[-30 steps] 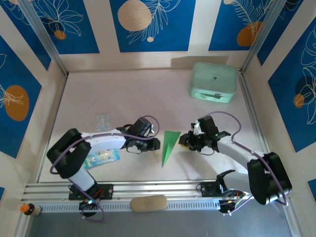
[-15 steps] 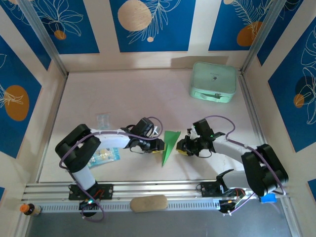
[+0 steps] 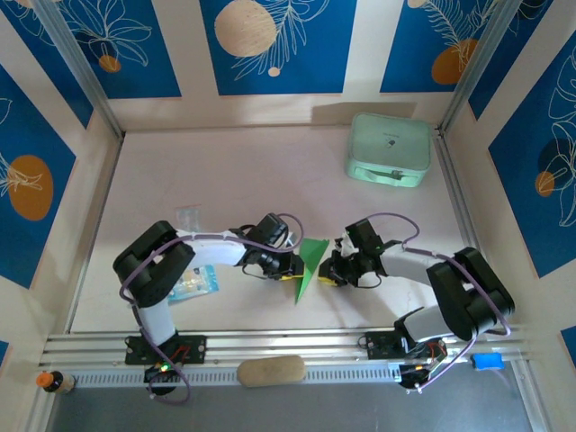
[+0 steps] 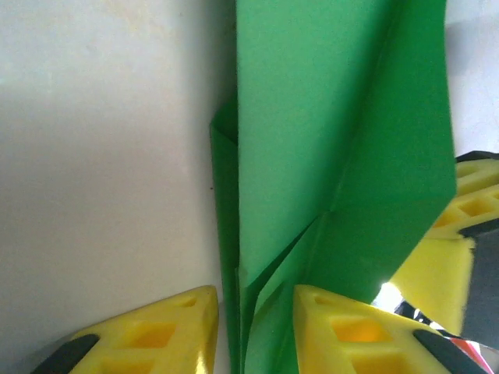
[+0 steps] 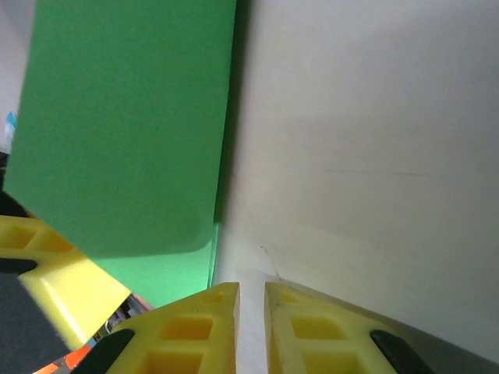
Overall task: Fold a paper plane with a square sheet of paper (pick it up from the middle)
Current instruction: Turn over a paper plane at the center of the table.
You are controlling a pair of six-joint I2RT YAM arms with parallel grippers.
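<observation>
The paper plane [image 3: 310, 258] lies flat on the desk [image 3: 234, 171], close to the near edge and about midway between the left and right sides. Its wide tail faces the far edge and its nose aims at the near edge.

Both arms are in low on it, one from each side. The left gripper [image 3: 290, 268] is right at the plane's left edge. In the left wrist view its yellow fingertips [image 4: 168, 331] stand parted, and the plane's stacked folds run down into the gap between them. One tip sits on bare desk, the other over the green. I can't tell whether they are pinching those layers.

The right gripper [image 3: 327, 272] is at the plane's right edge, directly opposite. In the right wrist view its tips are narrowed to a thin slit, not quite touching. Bare desk shows through the slit. The paper lies just to the side of the tips, and its straight edge runs down to the nearer one.

Well apart from all this, a mint case [image 3: 389, 148] sits by the far right corner. A clear packet [image 3: 187, 219] lies toward the left side.
</observation>
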